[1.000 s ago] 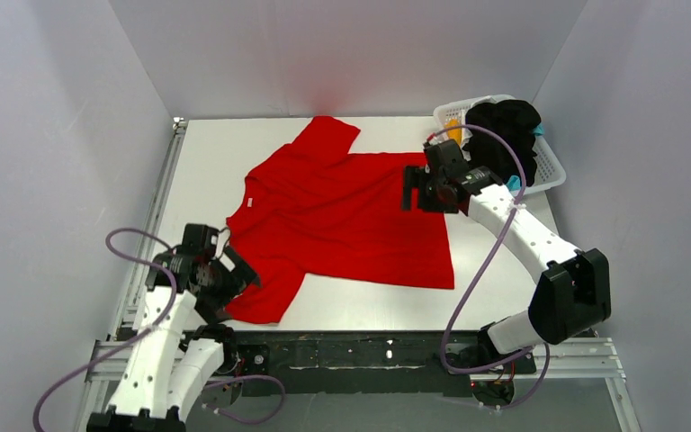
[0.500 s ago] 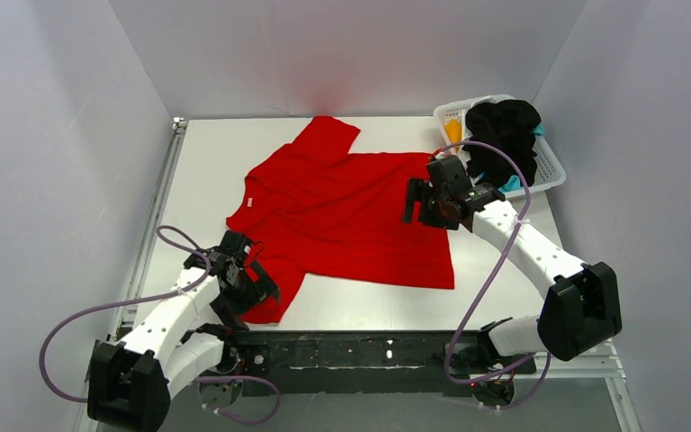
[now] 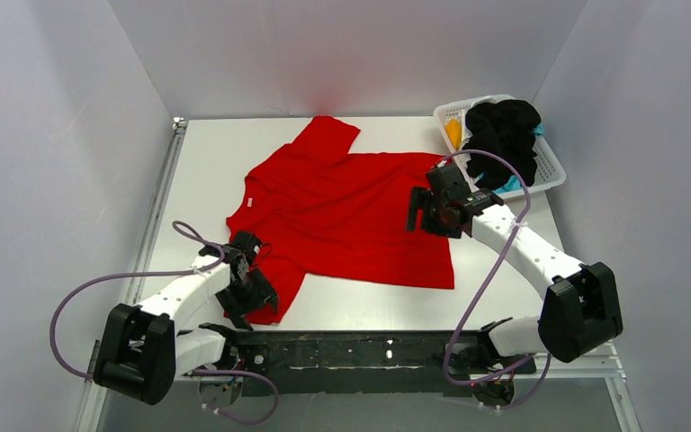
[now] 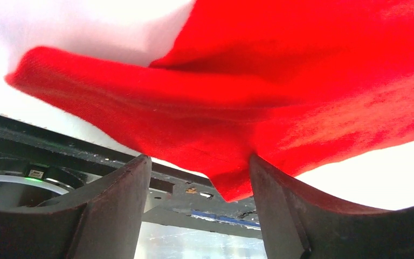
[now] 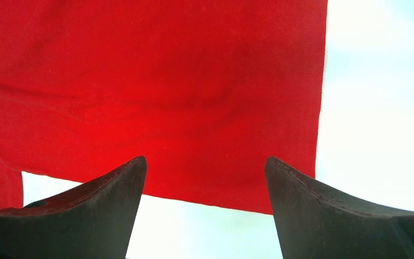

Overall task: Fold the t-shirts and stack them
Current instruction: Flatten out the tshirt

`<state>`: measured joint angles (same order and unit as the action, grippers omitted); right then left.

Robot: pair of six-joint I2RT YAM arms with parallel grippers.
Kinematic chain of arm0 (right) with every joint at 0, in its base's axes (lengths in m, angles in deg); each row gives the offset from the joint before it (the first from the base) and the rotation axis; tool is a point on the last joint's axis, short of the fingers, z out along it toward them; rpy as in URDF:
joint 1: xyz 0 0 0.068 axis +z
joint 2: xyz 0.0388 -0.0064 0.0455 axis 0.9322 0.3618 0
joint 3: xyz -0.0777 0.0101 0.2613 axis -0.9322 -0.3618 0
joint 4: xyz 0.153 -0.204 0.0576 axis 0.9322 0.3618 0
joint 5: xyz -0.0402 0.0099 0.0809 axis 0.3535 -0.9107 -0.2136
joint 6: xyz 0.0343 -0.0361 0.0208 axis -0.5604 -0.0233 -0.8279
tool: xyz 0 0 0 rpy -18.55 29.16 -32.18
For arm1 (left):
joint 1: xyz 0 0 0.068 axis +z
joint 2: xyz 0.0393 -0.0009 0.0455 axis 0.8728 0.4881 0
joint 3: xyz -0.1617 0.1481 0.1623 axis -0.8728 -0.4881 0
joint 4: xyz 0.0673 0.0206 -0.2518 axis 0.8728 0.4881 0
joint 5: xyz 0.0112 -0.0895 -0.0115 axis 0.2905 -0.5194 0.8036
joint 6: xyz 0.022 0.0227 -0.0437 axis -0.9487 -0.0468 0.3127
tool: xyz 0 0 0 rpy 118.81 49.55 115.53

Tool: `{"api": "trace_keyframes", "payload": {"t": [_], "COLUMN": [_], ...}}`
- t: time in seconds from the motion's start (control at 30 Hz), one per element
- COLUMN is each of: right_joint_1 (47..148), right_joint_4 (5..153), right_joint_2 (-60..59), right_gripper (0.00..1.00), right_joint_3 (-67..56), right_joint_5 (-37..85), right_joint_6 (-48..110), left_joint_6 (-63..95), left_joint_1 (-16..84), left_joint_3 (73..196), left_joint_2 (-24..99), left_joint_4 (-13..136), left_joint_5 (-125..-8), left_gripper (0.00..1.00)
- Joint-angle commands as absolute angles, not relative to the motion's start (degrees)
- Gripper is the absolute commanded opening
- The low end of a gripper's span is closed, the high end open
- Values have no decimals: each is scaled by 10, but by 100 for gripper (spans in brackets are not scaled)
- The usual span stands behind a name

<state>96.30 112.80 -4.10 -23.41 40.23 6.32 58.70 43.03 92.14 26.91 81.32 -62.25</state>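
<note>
1. From above: the red t-shirt (image 3: 342, 216) lies spread on the worktop (image 3: 207, 162), and a black t-shirt (image 3: 502, 126) is heaped in the basket (image 3: 551, 169).
2. Left wrist: the left pincer (image 4: 198, 162) gapes, with the sleeve sagging between its fingers, unclamped.
3. Right wrist: the right pincer (image 5: 205, 162) is spread wide and empty over the hem.

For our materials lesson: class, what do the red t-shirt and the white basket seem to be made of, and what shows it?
Red t-shirt: soft matt cloth, perhaps cotton; it wrinkles and sags, fuzzy in the left wrist view. Basket: seemingly stiff white plastic; its lattice walls hold their shape.
</note>
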Motion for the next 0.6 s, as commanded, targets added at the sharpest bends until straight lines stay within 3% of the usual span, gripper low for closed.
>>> {"api": "trace_keyframes", "payload": {"t": [0.0,0.27,0.57], "right_joint_1": [965,965,965], "right_joint_4": [1134,1136,1146], "right_joint_2": [-57,-46,-50], "right_gripper": [88,88,87], "right_joint_3": [-234,-240,-252], "right_joint_5": [421,413,423], "right_joint_6": [55,52,47], "left_joint_6": [591,592,596], "left_joint_1": [416,398,365], "left_joint_3": [946,978,986], "left_joint_2": [295,344,374], "left_joint_4": [829,837,851], "left_joint_5": [-644,-629,-651], "left_gripper": [65,60,16]}}
